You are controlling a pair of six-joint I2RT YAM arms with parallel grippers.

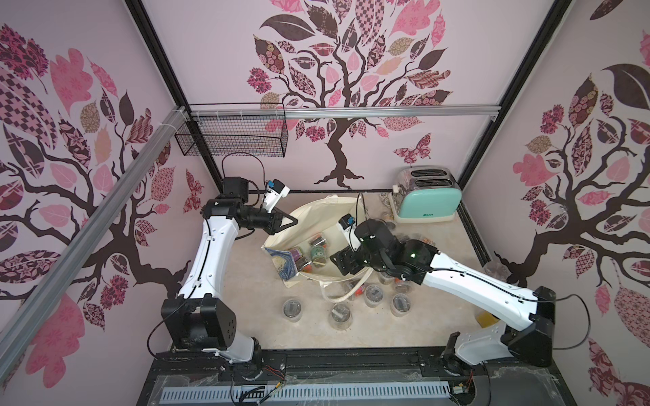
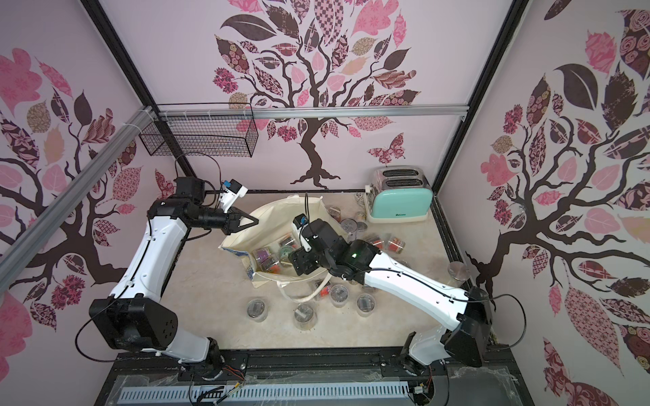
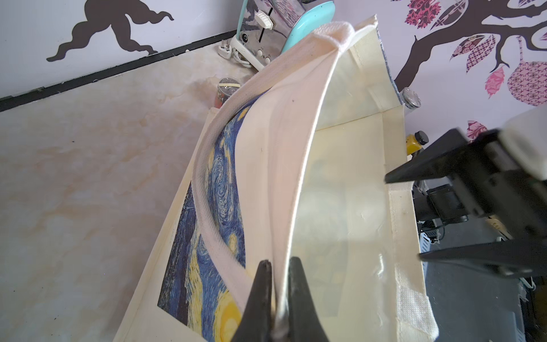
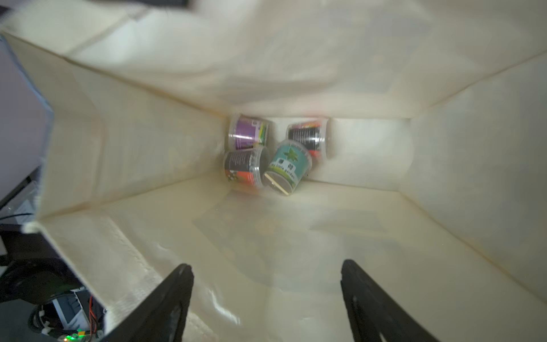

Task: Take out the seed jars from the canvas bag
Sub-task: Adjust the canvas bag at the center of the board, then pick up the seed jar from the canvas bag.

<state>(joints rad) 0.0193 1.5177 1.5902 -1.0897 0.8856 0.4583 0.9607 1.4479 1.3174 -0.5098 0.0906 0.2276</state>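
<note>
In both top views the bag point(image 1: 313, 216) is slumping open mid-worktop point(image 1: 253, 281). The left hand point(image 1: 291, 222) is holding up its far rim, probably to keep the mouth wide, while the right hand point(image 1: 343, 262) is hovering at the mouth. Many jars point(image 1: 339, 314) are already standing out near the front edge.

In the left wrist view, the left hand point(image 3: 280, 260) is clamping the rim fabric.

In the right wrist view, the right hand point(image 4: 266, 263) is gaping empty, facing four jars point(image 4: 275, 154) lying deep inside.
</note>
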